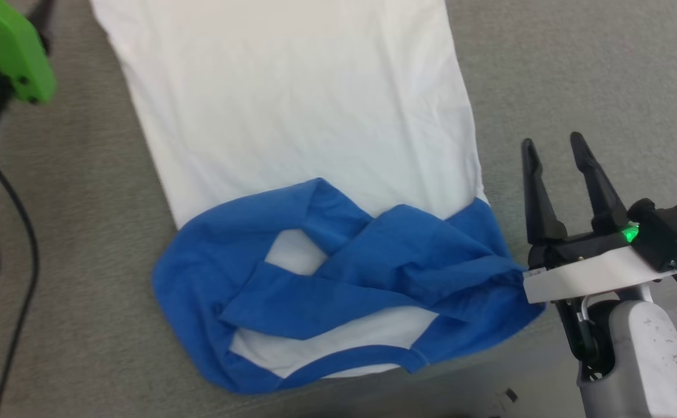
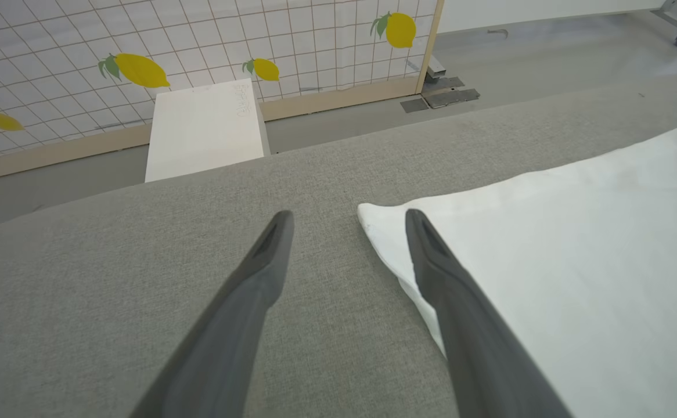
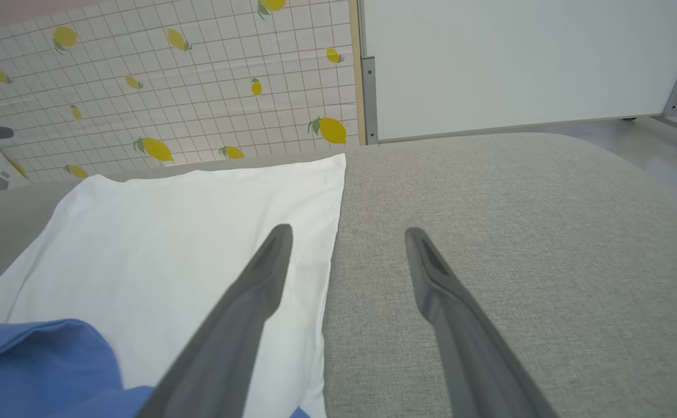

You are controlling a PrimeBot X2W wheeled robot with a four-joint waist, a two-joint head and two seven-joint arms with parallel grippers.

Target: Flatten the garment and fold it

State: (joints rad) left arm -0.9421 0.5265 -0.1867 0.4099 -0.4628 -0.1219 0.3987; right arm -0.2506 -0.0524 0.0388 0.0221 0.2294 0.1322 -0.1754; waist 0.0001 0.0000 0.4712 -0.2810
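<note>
The garment (image 1: 292, 110) lies flat on the grey table (image 1: 576, 69), white body stretching away, blue sleeves (image 1: 338, 278) folded inward over the shoulders at the near end. My right gripper (image 1: 553, 148) hovers just off the shirt's right edge, open and empty. In the right wrist view its fingers (image 3: 269, 273) straddle that edge of the garment (image 3: 199, 232), one over white cloth, one over bare table. In the left wrist view my left gripper (image 2: 347, 217) is open at the far left corner of the garment (image 2: 547, 244), its right finger (image 2: 431, 255) over the hem.
A green part of the left arm (image 1: 7, 46) and a black cable (image 1: 22, 244) sit at the head view's left edge. Beyond the table stand a lemon-print screen (image 2: 141, 52), a white box (image 2: 205, 128) and a white panel (image 3: 518, 58).
</note>
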